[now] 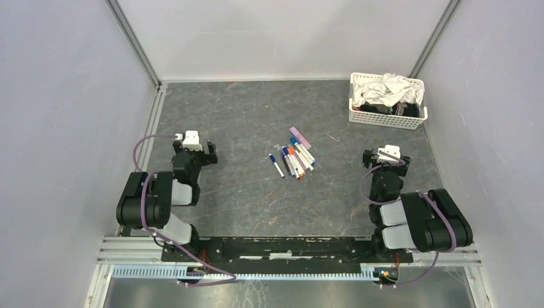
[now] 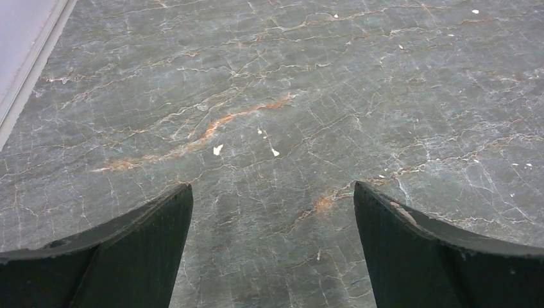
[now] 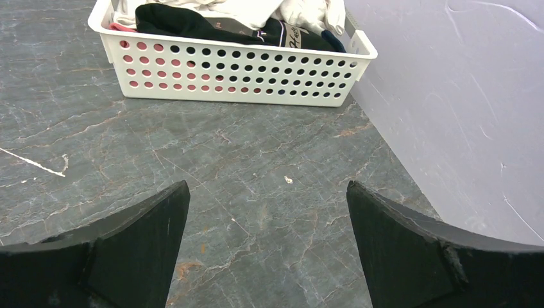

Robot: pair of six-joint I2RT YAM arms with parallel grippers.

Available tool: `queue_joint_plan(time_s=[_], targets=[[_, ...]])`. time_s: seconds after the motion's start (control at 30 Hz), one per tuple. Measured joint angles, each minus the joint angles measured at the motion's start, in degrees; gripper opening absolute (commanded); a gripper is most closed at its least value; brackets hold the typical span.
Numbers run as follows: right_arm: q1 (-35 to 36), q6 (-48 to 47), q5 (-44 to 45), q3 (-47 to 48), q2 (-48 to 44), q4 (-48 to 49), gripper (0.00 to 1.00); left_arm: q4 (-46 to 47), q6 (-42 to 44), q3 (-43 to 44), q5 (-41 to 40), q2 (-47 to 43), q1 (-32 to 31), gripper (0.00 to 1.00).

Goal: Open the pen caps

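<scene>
From above we see the pens (image 1: 292, 156) lying bunched in the middle of the picture, in the left wrist view our left gripper (image 2: 272, 192) is spread wide over the table (image 2: 256, 96), and in the right wrist view our right gripper (image 3: 268, 189) is spread wide below a white basket (image 3: 237, 64) at the top.

Left tool (image 2: 272, 187), right tool (image 3: 269, 186) — both spread wide, hovering low.

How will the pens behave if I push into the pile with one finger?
The pens look thin, stiff and likely round, so they would probably roll or fan apart on the smooth table rather than bend. They lie packed side by side, so pushing one likely shifts its neighbours. The lone pen beside the pile seems easiest to take cleanly.
</scene>
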Motion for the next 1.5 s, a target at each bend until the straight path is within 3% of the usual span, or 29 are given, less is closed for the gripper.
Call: queue_joint_plan(time_s=[0.23, 0.37, 0.43, 0.63, 0.8, 0.97, 1.07, 1.23, 1.4, 1.5], targets=[[0.0, 0.0, -0.3, 0.0, -0.8, -1.1, 0.98, 0.0, 0.0, 0.0, 0.0, 0.0, 0.0, 1.00], [0.0, 0.3, -1.3, 3.4, -6.5, -16.5, 0.98, -0.7, 0.0, 0.1, 0.0, -0.3, 0.0, 1.00], [0.0, 1.8, -1.3, 7.7, -7.6, -24.6, 0.98, -7.3, -0.5, 2.2, -0.2, -2.4, 0.0, 1.00], [0.0, 10.1, -4.7, 22.1, -10.8, -44.7, 0.98, -34.4, -0.4, 21.6, 0.5, -7.5, 0.9, 1.00], [-0.5, 23.8, -5.9, 38.5, -6.1, -63.3, 0.98, -52.5, -0.4, 32.7, 6.1, -11.5, 5.6, 1.00], [-1.6, 27.9, -13.9, 44.8, -1.5, -69.0, 0.98, -69.7, -0.4, 45.6, 11.2, -8.9, 9.2, 1.00], [2.3, 26.1, -15.6, 46.5, 1.6, -72.6, 0.98, -75.9, -0.4, 48.4, 13.4, -8.2, 9.7, 1.00], [11.5, 21.6, -17.5, 56.6, 10.0, -77.1, 0.84, -83.8, 0.5, 48.5, 16.2, -7.9, 9.7, 1.00], [15.3, 18.9, -20.5, 66.3, 18.8, -78.2, 0.66, -88.5, 2.3, 48.5, 19.3, -6.8, 9.7, 1.00], [17.0, 17.6, -22.6, 72.2, 26.0, -79.9, 0.64, -91.1, 3.5, 48.6, 21.7, -5.6, 9.7, 1.00]])
